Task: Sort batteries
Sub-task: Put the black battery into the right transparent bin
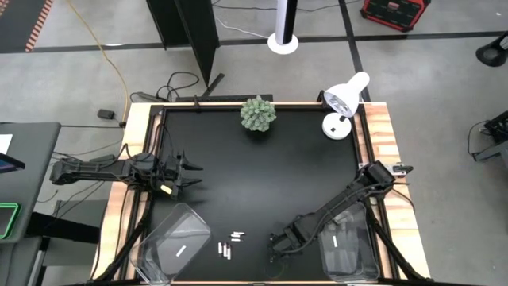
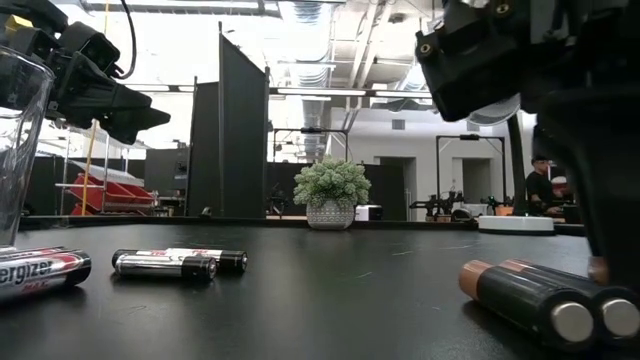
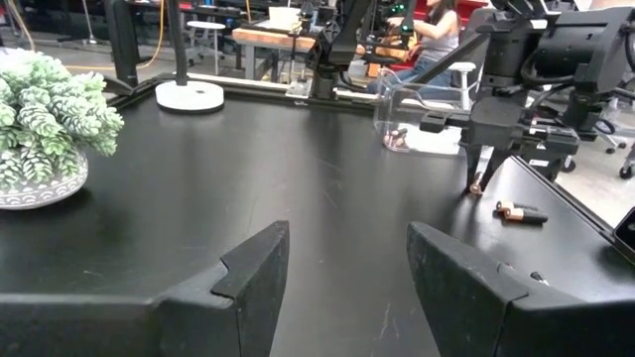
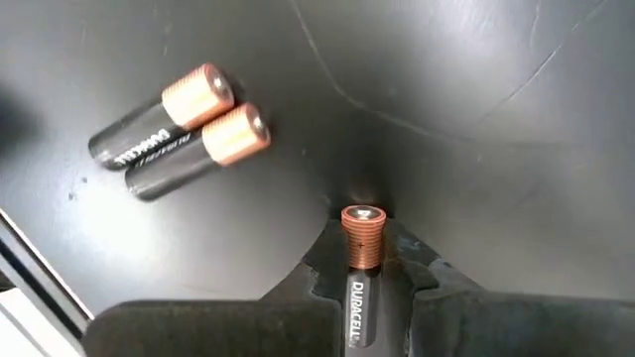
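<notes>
Batteries: right tool (image 4: 362, 288) grips one copper-ended battery (image 4: 361, 243) above the desk (image 1: 262, 175); left tool (image 3: 347, 268) open.

Low view: black surface (image 2: 330, 290) carried two copper-ended dark batteries (image 2: 545, 298) lying side by side at near right, touching. Silver-and-black pair (image 2: 180, 262) lay left of centre, an Energizer cell (image 2: 40, 273) at far left beside a clear bin wall (image 2: 20, 140). Potted plant (image 2: 331, 195) stood at the far edge. Arm housings hung upper left and upper right.
</notes>
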Motion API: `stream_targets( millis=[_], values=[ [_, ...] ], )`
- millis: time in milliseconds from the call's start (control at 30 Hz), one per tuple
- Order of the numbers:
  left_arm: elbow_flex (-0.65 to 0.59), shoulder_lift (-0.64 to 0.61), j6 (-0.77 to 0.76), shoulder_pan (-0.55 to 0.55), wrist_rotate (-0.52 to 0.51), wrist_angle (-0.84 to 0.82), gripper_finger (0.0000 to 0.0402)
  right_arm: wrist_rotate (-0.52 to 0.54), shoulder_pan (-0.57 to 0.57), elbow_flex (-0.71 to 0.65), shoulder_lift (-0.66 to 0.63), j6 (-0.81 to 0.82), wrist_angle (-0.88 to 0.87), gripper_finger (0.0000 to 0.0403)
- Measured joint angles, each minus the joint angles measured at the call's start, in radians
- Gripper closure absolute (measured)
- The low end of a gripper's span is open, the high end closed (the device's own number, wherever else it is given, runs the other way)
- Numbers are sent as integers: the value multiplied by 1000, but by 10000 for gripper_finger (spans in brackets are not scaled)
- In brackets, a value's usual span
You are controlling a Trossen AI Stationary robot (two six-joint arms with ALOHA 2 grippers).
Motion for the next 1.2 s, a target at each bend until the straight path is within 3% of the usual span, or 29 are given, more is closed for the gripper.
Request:
stream_targets(
  millis=[233, 900, 1200],
  values=[
    [0, 0, 0, 0, 0, 1, 201, 143, -12, 83, 8, -68, -103, 363],
    [0, 0, 0, 0, -1, -1, 201, 237, 25, 605, 3, -374, -522, 363],
    [0, 0, 0, 0, -1, -1, 201, 288, 80, 804, 0, -400, -668, 363]
  ],
)
